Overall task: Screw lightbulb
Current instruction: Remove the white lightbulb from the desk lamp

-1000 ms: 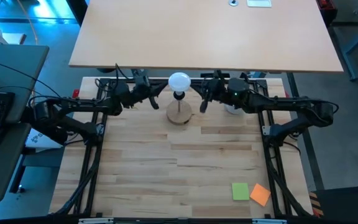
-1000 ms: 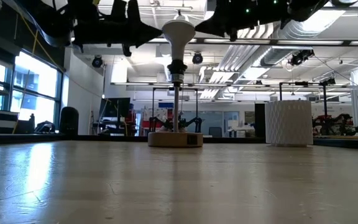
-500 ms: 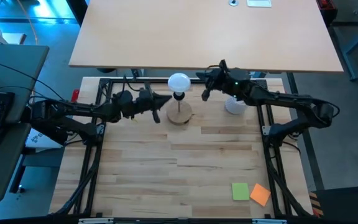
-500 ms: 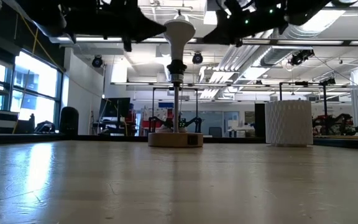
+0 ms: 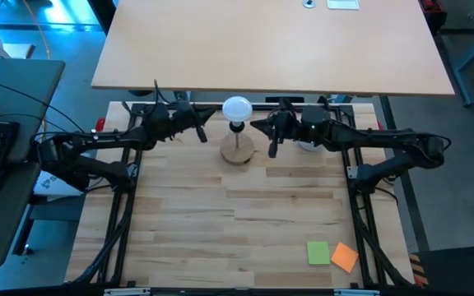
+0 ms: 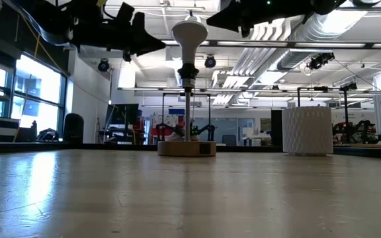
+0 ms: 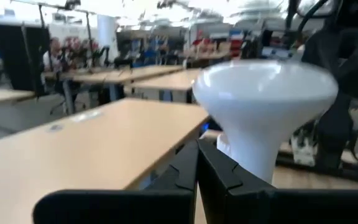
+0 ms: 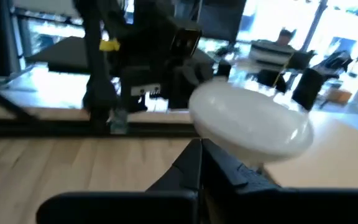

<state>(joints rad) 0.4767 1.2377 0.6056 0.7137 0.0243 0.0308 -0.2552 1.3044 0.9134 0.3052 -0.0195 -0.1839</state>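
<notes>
White lightbulb sits atop the wooden stand, between my left gripper and right gripper, both pinched closed, empty. Nudging sideways could tip it.

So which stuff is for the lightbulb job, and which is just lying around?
For the job:
- lightbulb, sitting on top of the stand
- round wooden stand with its black socket
- left gripper and right gripper, fingers shut, one on each side of the bulb

Just lying about:
- white cup
- green sticky note
- orange sticky note
</notes>
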